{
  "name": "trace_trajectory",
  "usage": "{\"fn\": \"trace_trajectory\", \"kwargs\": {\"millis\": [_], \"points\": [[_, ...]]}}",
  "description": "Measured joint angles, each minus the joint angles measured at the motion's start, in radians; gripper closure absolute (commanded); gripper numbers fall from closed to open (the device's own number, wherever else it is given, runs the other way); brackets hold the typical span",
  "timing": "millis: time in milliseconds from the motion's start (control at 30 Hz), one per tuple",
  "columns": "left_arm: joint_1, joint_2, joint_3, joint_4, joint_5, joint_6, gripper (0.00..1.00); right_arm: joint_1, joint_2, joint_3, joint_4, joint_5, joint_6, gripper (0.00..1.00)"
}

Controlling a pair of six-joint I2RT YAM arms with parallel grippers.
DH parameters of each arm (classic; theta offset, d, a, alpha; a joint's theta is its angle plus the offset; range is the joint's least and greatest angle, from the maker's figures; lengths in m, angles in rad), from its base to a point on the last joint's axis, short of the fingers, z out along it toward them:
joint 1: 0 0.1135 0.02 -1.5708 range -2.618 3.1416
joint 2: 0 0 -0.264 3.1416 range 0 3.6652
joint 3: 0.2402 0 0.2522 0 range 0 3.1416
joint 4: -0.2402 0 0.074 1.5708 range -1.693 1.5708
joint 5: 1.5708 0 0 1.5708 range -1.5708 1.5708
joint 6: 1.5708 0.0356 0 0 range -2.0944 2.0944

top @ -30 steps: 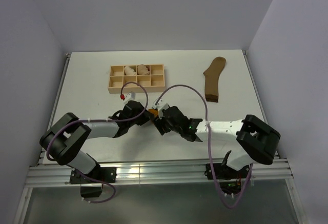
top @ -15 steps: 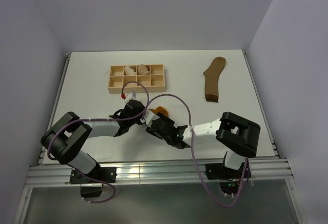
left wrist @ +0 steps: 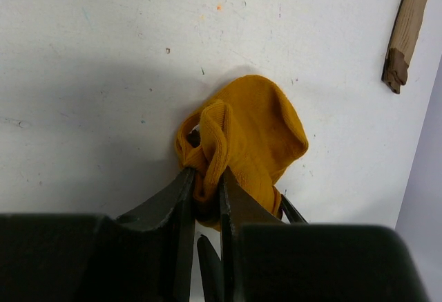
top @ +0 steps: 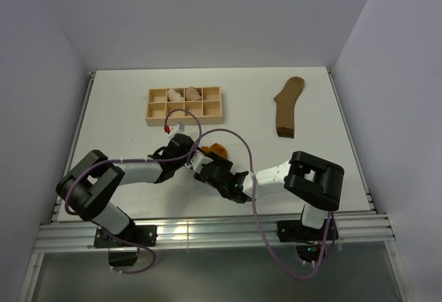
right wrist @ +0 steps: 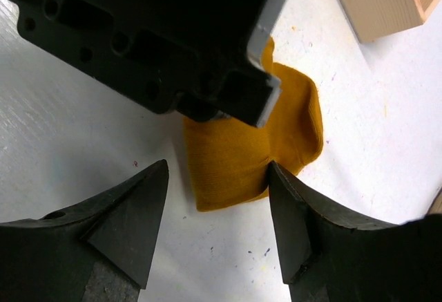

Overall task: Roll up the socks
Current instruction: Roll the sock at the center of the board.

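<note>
The mustard-orange sock [left wrist: 248, 133] lies bunched into a lump at the table's middle, also in the top view [top: 218, 150] and the right wrist view [right wrist: 248, 143]. Its striped cuff is hidden. My left gripper [left wrist: 205, 184] is shut on a fold at the lump's near edge. My right gripper [right wrist: 217, 177] is open, its jaws straddling the sock's lower edge, the right fingertip [right wrist: 283, 184] touching the fabric. The olive-brown sock [top: 287, 107] lies flat at the back right, and its cuff end shows in the left wrist view [left wrist: 407, 25].
A wooden divided tray [top: 184, 104] stands at the back left with pale pinkish rolled bundles [top: 183, 95] in its rear compartments; its corner [right wrist: 376, 1] shows close to the right gripper. Both arms cross close together at the table's middle.
My right gripper has come down a little and turned, next to the left gripper. The sock lump now shows more, behind the grippers. The left arm has barely moved.
</note>
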Motion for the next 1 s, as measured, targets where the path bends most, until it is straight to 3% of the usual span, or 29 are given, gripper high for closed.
{"fn": "trace_trajectory", "kwargs": {"millis": [167,267,300,433,567,600,700,800,1000], "points": [[0.000,0.003,0.003,-0.002,0.002,0.007,1.00,0.000,0.045,0.028,0.003,0.004,-0.007,0.41],[0.005,0.003,0.003,-0.007,0.003,0.011,1.00,0.000,0.066,0.040,0.012,0.014,-0.003,0.58],[0.006,0.003,0.003,-0.008,0.005,0.013,0.99,0.000,0.069,0.044,0.011,0.019,-0.001,0.69],[0.010,0.002,0.003,-0.009,0.005,0.017,0.93,0.000,0.078,0.053,0.007,0.040,0.021,0.87],[0.010,-0.009,0.003,-0.020,-0.006,0.016,0.69,-0.005,0.077,0.056,0.005,0.033,0.043,0.98],[0.010,-0.013,0.003,-0.027,-0.011,0.016,0.56,-0.008,0.077,0.056,0.006,0.027,0.050,1.00],[0.010,-0.040,-0.003,-0.048,-0.021,0.002,0.35,-0.026,0.069,0.056,0.008,-0.011,0.079,1.00],[0.017,-0.073,-0.026,-0.063,-0.032,-0.020,0.21,-0.058,0.055,0.056,0.007,-0.075,0.122,1.00],[0.061,-0.159,-0.087,-0.080,-0.056,-0.068,0.10,-0.114,0.037,0.056,0.015,-0.210,0.198,1.00]]}}
